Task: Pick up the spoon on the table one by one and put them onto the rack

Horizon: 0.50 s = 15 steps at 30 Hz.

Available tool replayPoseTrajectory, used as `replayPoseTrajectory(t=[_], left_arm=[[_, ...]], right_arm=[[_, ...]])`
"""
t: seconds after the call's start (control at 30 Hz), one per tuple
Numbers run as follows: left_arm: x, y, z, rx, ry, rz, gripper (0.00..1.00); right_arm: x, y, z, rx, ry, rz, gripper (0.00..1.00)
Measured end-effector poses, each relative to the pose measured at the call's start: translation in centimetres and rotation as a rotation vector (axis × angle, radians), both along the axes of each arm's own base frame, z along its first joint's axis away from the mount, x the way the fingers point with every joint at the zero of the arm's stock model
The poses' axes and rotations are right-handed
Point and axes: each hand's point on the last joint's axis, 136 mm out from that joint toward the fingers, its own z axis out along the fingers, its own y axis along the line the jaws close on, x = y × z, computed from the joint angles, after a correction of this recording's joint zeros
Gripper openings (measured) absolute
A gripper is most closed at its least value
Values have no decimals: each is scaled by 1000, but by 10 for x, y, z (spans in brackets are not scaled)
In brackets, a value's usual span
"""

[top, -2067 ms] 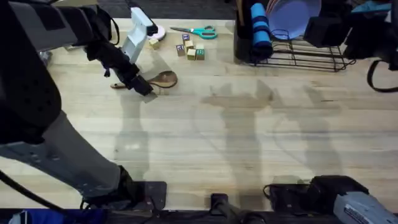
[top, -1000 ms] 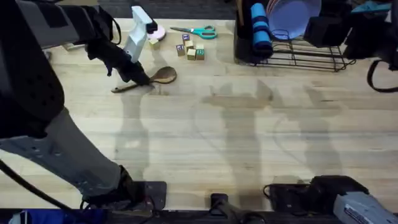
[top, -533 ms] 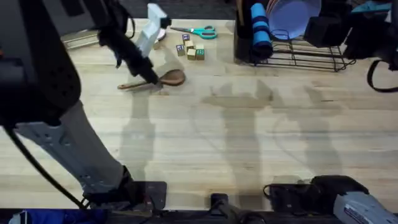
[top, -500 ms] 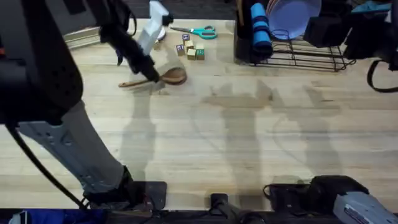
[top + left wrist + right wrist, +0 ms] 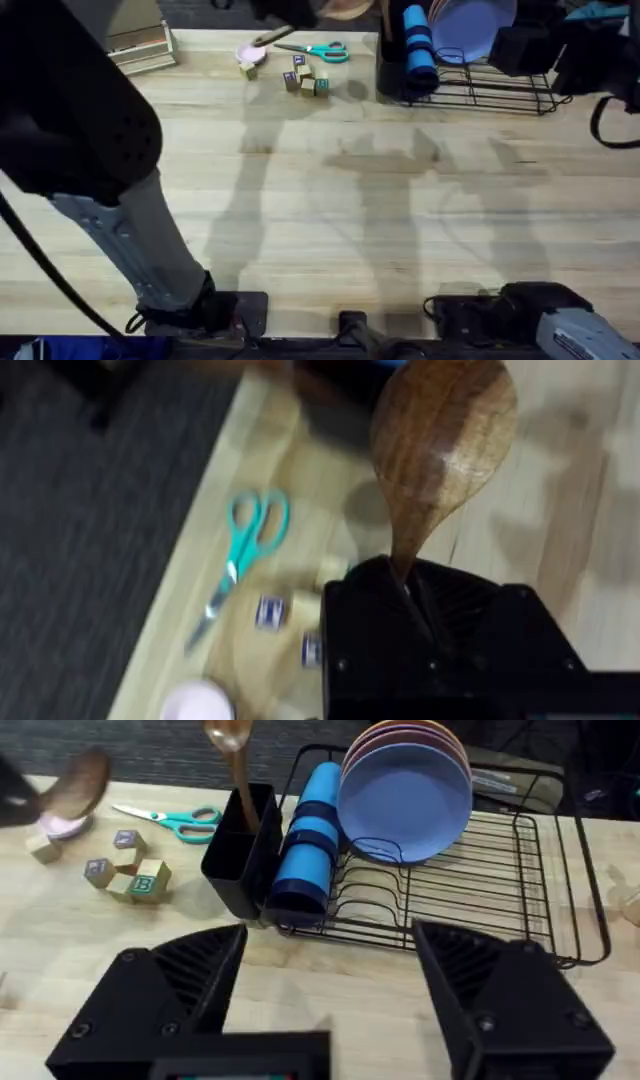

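Lifted off the table since half a second ago, the wooden spoon now rides in the left gripper, whose jaws are closed on the slim handle with the oval bowl sticking out beyond the fingertips. From overhead, that arm has swung up and toward the far edge, a large dark blur on the left, and the spoon's bowl shows at the far edge just left of the rack. Below the held spoon lie the teal-handled scissors and small lettered blocks near the table's far edge. The right gripper hangs with its jaws spread wide and empty, facing the black wire rack, which holds stacked plates, a blue cylinder and a second spoon standing in the utensil holder
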Motion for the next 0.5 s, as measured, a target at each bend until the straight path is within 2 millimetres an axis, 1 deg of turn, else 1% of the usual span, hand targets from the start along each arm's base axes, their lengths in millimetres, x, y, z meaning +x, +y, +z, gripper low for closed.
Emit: replayPoseTrajectory(t=[0.27, 0.3, 0.4, 0.47, 0.5], left_arm=[[6, -81, 37, -151, -101, -65, 43], [6, -108, 55, -211, -143, -83, 43], [6, -130, 74, -277, -184, -95, 43], [7, -142, 87, -324, -209, -97, 43], [7, -154, 105, -390, -222, -88, 43]], right_arm=[[0, 0, 0, 0, 0, 0, 996], [0, 0, 0, 0, -1, 0, 997], [0, 0, 0, 0, -1, 0, 996], [0, 0, 0, 0, -1, 0, 996], [0, 0, 0, 0, -1, 0, 996]])
